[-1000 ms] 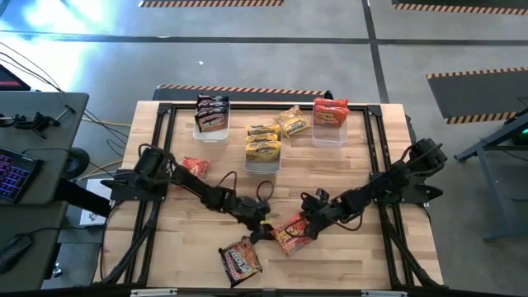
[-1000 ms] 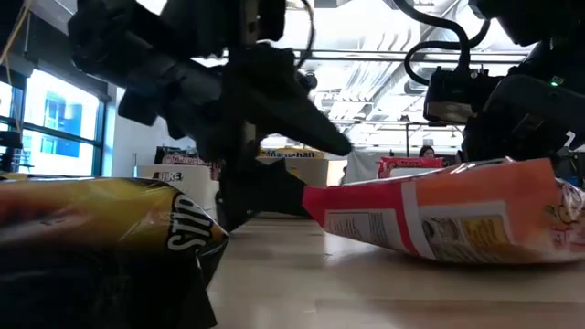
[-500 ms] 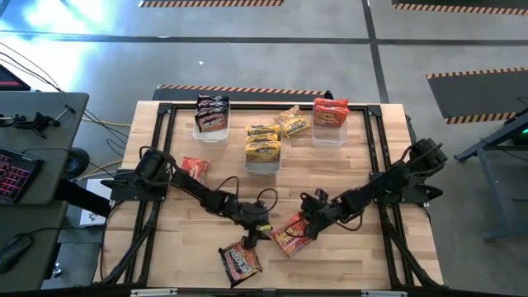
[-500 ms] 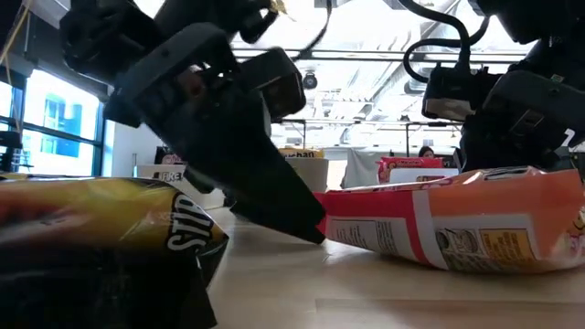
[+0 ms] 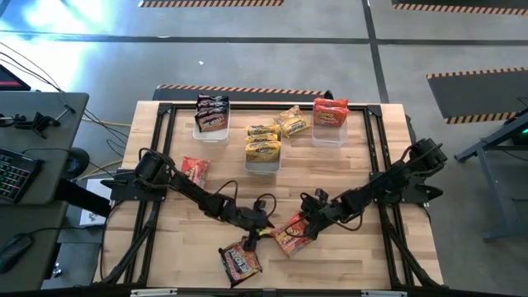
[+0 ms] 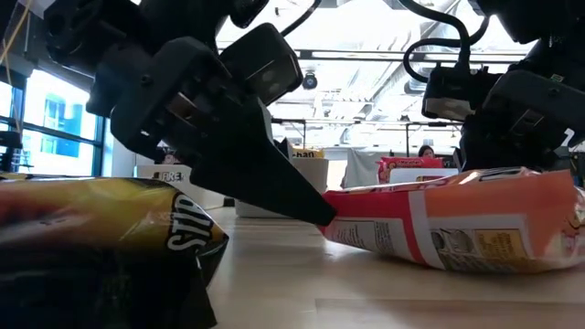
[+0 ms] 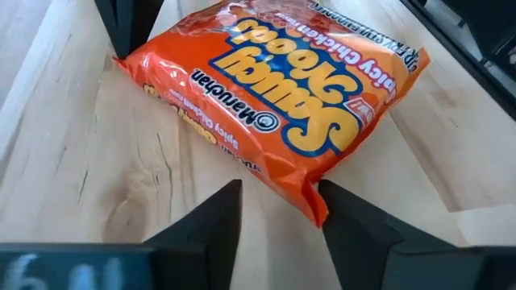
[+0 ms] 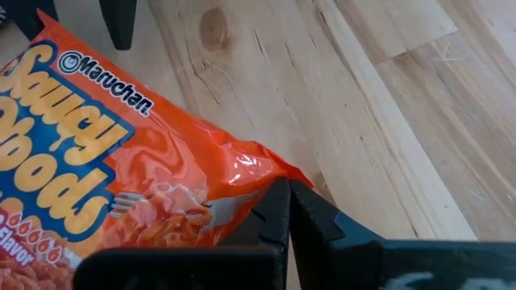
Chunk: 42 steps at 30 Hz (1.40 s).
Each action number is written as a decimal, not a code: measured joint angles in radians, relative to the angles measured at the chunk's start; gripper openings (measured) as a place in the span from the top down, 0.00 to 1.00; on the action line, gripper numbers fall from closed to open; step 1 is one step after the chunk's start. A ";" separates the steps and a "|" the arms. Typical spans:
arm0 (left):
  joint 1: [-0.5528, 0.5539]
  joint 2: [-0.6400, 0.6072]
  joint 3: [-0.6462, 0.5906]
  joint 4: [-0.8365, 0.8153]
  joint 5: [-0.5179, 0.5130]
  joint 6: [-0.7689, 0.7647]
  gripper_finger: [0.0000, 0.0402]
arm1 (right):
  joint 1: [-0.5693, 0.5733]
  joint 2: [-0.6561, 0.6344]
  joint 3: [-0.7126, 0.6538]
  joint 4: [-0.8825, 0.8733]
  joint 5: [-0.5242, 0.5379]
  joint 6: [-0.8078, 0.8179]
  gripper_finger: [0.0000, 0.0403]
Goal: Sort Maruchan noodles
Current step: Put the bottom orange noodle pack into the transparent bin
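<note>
Right claw [image 8: 282, 211] pinched tight on orange noodle packet [image 8: 121, 173] corner, left claw [image 7: 278, 211] partly open, straddling its opposite edge

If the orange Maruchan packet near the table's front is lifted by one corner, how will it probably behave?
The orange Maruchan packet will likely droop a little: the right gripper, jaws shut on a thin film corner, holds only wrapper. The glossy, crinkled plastic looks slippery, so it may slide out. It seems light and flat, unlikely to roll. The left gripper, jaws open, sits at another corner.
</note>
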 joint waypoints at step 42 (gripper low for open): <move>-0.010 -0.153 0.001 -0.037 -0.230 0.697 1.00 | -0.266 -0.198 0.003 0.110 -0.656 -0.251 0.26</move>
